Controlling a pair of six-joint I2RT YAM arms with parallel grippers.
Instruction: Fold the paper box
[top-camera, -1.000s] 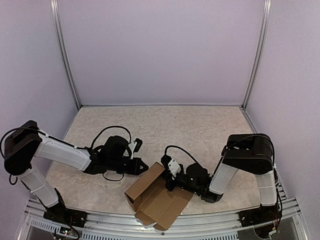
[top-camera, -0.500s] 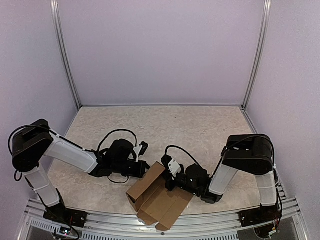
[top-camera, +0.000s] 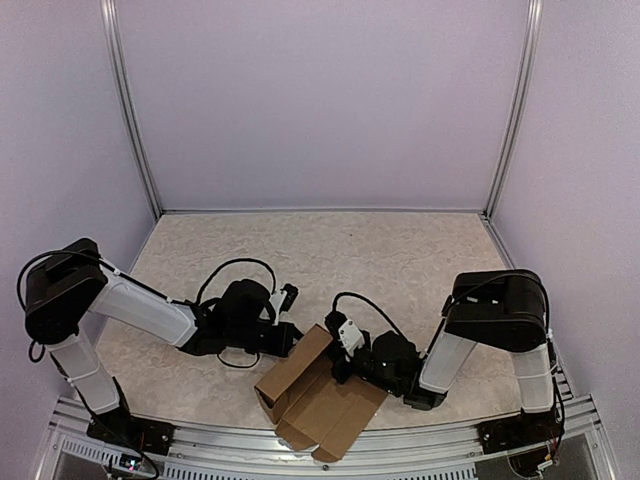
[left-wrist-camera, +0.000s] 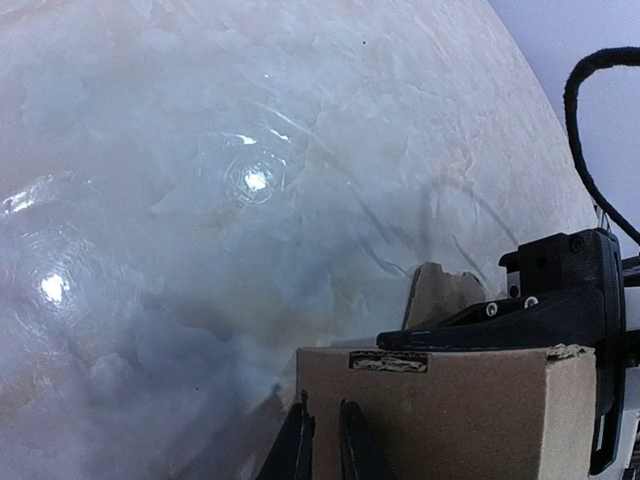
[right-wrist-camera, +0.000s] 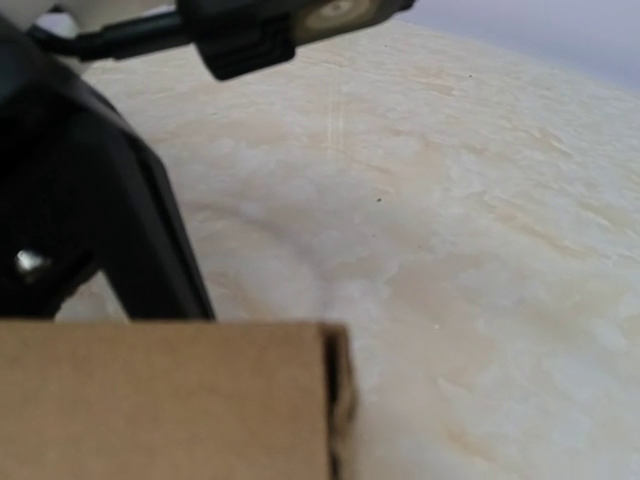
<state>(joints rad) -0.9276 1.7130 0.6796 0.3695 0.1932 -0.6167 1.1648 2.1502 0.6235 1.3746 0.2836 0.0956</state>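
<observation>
The paper box (top-camera: 320, 402) is a brown cardboard piece, partly folded, near the table's front edge, with its left wall raised. My left gripper (top-camera: 291, 340) touches that wall from the left. In the left wrist view its fingers (left-wrist-camera: 322, 442) stand almost together against the face of the cardboard wall (left-wrist-camera: 450, 410). My right gripper (top-camera: 338, 363) sits inside the box at the wall's top edge, and its black finger (left-wrist-camera: 470, 326) lies along that edge. In the right wrist view the cardboard (right-wrist-camera: 160, 400) hides my own fingers; the left gripper's black body (right-wrist-camera: 100, 230) is just behind it.
The marbled tabletop (top-camera: 400, 260) stretches behind the box. A metal rail (top-camera: 420, 465) runs along the front edge right below the box. Purple walls with metal posts (top-camera: 135, 120) close in the back and sides. Black cables loop over both wrists.
My left arm has moved right until its gripper meets the box's left wall. The box has shifted slightly right. The right arm has stayed in place.
</observation>
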